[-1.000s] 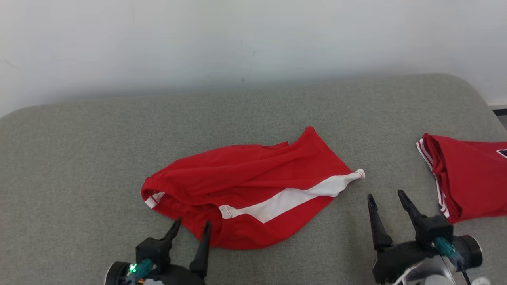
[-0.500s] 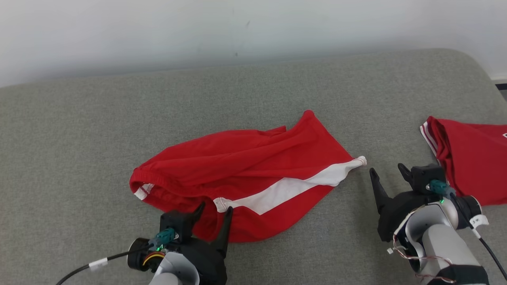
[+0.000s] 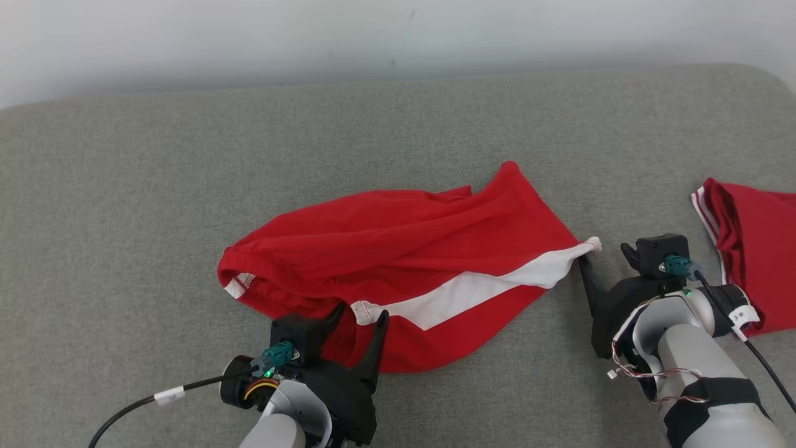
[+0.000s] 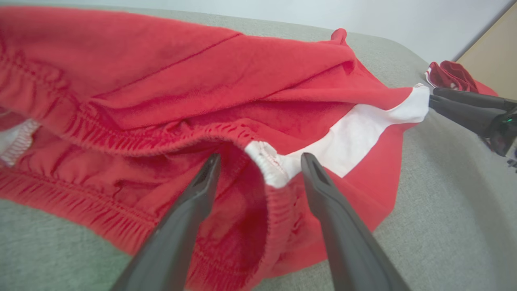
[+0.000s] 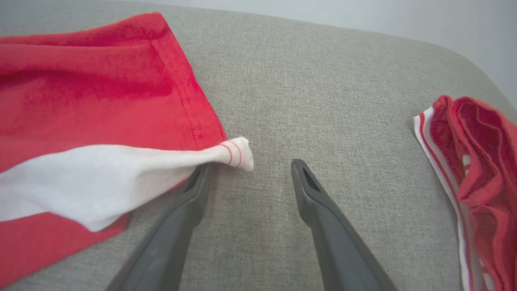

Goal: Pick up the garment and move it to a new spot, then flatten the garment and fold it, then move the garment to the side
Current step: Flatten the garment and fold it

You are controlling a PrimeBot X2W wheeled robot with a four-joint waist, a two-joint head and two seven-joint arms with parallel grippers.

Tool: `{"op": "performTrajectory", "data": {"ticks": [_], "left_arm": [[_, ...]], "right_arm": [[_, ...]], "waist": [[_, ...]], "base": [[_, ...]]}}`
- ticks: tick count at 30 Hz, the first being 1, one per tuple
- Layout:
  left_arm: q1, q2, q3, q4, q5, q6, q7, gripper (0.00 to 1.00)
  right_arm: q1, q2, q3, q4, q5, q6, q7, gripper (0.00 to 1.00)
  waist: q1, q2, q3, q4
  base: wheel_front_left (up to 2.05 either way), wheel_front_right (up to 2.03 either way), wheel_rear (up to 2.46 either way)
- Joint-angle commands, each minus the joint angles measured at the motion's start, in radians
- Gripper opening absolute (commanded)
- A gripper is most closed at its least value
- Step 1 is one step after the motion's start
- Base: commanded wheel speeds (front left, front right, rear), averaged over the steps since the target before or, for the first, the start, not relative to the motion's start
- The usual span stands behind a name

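- head view: the red garment [image 3: 398, 274] lies crumpled on the grey cushion [image 3: 155, 186], not picked up yet.
- left wrist view: the left gripper [image 4: 260, 157] is open wide around a bunched bit.
- right wrist view: the right gripper [image 5: 250, 163] is open wide by the white corner [image 5: 238, 152]. moving, flattening, folding are left.

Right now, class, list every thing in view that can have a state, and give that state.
red shorts: crumpled, unfolded, lying unheld on the cushion.
second red garment: folded, untouched, at the cushion's right end.
left gripper: open, fingers straddling the shorts' waistband.
right gripper: open, one finger under the white hem corner.
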Motion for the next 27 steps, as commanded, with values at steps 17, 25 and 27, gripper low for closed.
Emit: {"op": "performTrajectory", "data": {"ticks": [17, 25, 27], "left_arm": [[-0.008, 0.004, -0.027, -0.055, -0.045, 0.005, 0.017, 1.00], [0.010, 0.003, -0.045, -0.075, -0.059, 0.000, 0.034, 0.85], [0.014, 0.005, -0.044, -0.077, -0.064, 0.005, 0.045, 0.77]], "right_arm": [[-0.102, -0.051, 0.191, 0.127, 0.044, -0.003, -0.079, 0.99], [-0.124, -0.061, 0.195, 0.170, 0.039, -0.003, -0.115, 1.00], [-0.130, -0.058, 0.197, 0.179, 0.039, -0.003, -0.120, 1.00]], "waist": [[-0.0001, -0.0001, 0.018, 0.026], [-0.0001, -0.0001, 0.012, 0.022], [-0.0001, -0.0001, 0.012, 0.022]], "base": [[0.00, 0.00, 0.00], [0.00, 0.00, 0.00], [0.00, 0.00, 0.00]]}}
